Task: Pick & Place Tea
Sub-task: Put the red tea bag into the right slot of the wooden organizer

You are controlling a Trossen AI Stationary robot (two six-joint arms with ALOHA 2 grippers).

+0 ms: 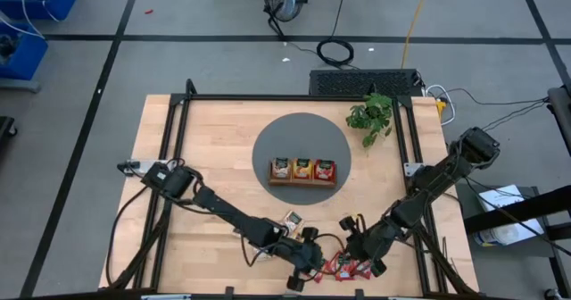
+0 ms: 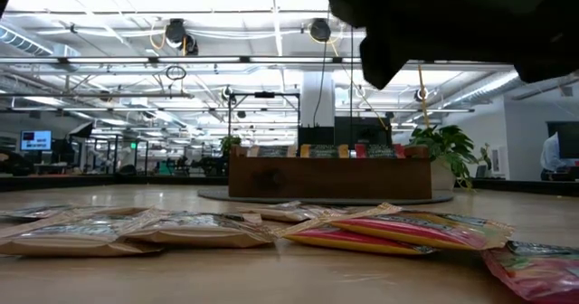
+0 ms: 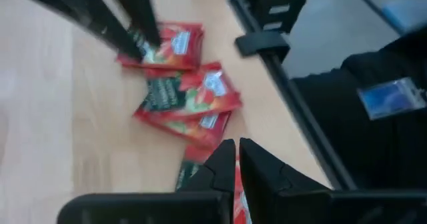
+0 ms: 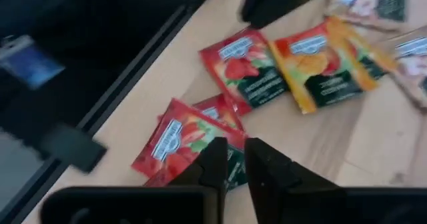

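Several tea sachets lie flat near the table's front edge: red ones [image 1: 343, 264] [image 3: 190, 97] [image 4: 243, 67], an orange one [image 4: 320, 61] and cream ones [image 1: 293, 218] [image 2: 81, 232]. My left gripper [image 1: 312, 269] [image 3: 238, 151] hovers over the red pile from the left, shut and holding nothing. My right gripper [image 1: 352, 254] [image 4: 238, 154] hovers over the same pile from the right, a narrow gap between its fingers and nothing in it. The wooden tray [image 1: 303, 182] [image 2: 330, 177] holds three sachets upright.
The tray stands on a round grey mat [image 1: 268, 139] at mid-table. A potted plant [image 1: 370, 117] stands at the far right. A black frame rail [image 3: 293, 104] runs beside the pile, close to the front edge. The two grippers are close together.
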